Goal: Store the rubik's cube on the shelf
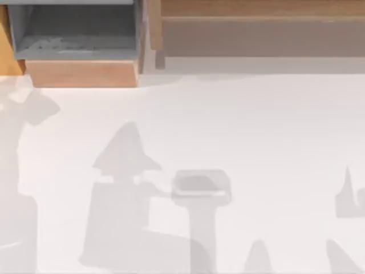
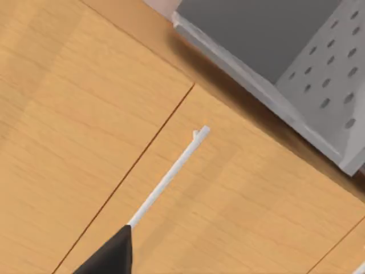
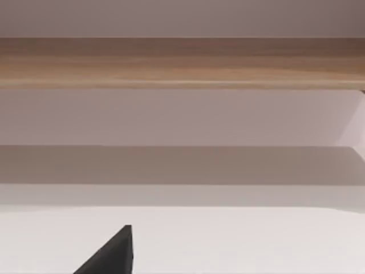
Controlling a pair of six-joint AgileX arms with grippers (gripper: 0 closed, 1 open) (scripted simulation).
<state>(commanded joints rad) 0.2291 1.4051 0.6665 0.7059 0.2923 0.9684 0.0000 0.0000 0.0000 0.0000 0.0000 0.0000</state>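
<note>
Rearward: shelf [image 1: 256, 34]; wooden box [image 1: 80, 71], grey interior.

Count: one shelf [image 1: 256, 23], long, light wood; one wooden box [image 1: 80, 43] with grey interior; one white table [image 1: 228, 125]. Dark fingertip [image 3: 111, 254] facing the shelf: one.

The left gripper [image 2: 110, 257] appears in the left wrist view as a single black, wedge-shaped tip at the edge of the picture, narrowing to a point. The right gripper [image 3: 111, 254] appears the same way in the right wrist view, as one black wedge with its point raised. In the top view, grey arm-shaped shadows [image 1: 122, 217] lie along the near side.
</note>
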